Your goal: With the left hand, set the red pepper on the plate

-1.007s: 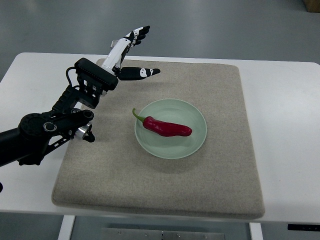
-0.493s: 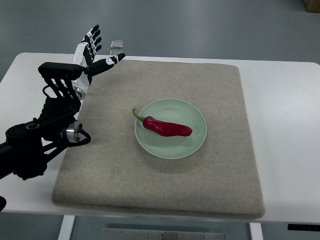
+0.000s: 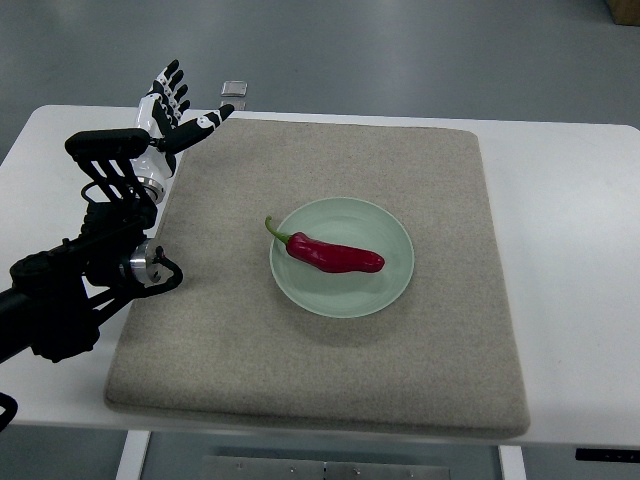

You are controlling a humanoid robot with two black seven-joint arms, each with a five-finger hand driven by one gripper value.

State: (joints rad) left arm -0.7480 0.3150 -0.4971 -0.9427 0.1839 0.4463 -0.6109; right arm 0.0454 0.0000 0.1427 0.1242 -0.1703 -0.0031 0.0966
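Observation:
A red pepper (image 3: 334,255) with a green stem lies across the pale green plate (image 3: 393,285) near the middle of the mat. My left hand (image 3: 180,110) is up at the mat's far left corner, well away from the plate. Its black and white fingers (image 3: 163,88) are spread and hold nothing. The black left arm (image 3: 85,275) runs in from the lower left edge. My right arm does not show.
A beige mat (image 3: 440,350) covers most of the white table (image 3: 580,240). A small grey metal piece (image 3: 234,89) shows just beyond the table's far edge, just right of my left hand.
My left hand has drawn back to the left, from above the mat's far edge to its far left corner. The pepper and plate have stayed put.

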